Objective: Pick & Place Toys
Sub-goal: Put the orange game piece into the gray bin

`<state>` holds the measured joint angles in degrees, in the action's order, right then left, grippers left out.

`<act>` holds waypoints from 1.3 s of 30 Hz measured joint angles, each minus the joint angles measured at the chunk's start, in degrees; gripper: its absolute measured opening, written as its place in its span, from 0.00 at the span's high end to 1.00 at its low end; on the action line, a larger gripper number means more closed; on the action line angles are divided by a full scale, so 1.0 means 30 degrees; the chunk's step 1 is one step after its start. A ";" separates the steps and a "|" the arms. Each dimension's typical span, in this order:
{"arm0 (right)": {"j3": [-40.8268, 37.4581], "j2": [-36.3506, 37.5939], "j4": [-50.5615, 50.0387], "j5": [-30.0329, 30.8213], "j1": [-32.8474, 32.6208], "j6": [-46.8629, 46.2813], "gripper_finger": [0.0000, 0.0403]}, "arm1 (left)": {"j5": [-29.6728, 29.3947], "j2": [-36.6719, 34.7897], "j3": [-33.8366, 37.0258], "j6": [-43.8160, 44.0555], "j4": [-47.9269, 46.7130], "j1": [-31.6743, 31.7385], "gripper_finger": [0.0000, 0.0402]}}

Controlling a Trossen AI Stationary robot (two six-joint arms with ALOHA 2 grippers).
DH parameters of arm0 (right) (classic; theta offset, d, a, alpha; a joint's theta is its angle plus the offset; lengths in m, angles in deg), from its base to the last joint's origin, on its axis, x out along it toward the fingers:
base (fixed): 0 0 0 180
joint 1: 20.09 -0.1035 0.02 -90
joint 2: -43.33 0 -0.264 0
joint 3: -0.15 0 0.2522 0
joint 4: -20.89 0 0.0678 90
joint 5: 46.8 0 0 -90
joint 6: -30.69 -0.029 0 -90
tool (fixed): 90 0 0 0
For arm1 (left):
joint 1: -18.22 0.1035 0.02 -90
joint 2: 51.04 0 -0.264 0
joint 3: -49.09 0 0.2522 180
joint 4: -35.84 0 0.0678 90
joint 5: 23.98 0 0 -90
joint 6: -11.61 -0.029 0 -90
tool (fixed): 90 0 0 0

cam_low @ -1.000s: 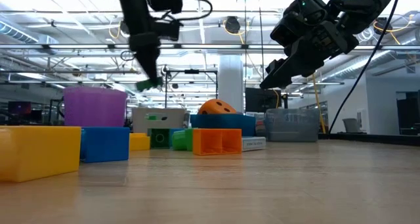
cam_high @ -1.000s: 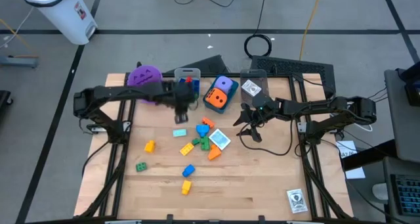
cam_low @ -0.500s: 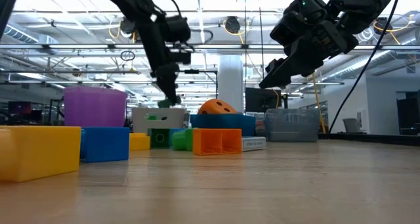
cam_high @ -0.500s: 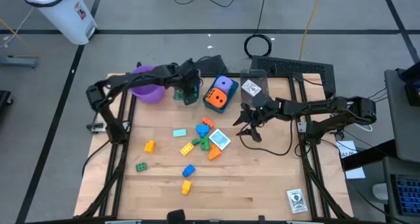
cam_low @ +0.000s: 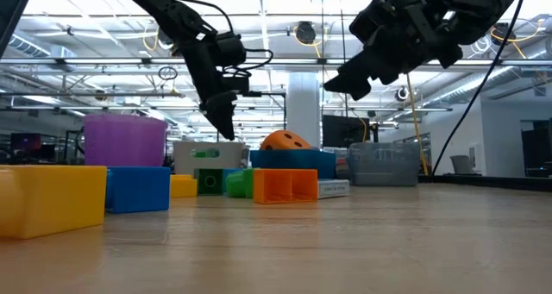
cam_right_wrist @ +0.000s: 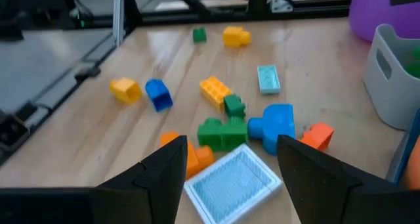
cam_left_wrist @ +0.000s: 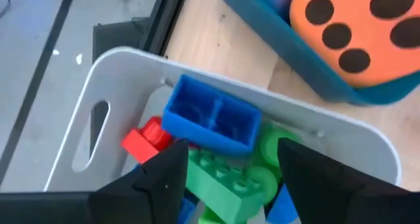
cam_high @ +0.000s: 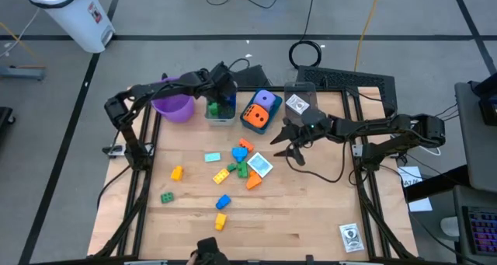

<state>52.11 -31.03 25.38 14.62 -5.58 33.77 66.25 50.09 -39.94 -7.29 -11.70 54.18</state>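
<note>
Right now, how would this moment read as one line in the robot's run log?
left gripper: open over grey plastic bin, green plastic brick inside | right gripper: open, above scattered plastic bricks

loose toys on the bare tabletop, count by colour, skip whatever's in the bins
Yellow bricks: 3
Green bricks: 3
Blue bricks: 2
Orange bricks: 2
Light blue brick: 1
White printed tile: 1
Total: 12
</note>
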 joint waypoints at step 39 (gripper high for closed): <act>0.5603 -1.0031 0.0769 0.8722 -0.2729 -0.4514 0.43 | 0.0940 -0.9401 1.4239 0.6876 2.3509 -1.1133 0.43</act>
<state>68.91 -61.13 27.69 40.78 -13.77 20.22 69.07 21.88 2.78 13.33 58.83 20.79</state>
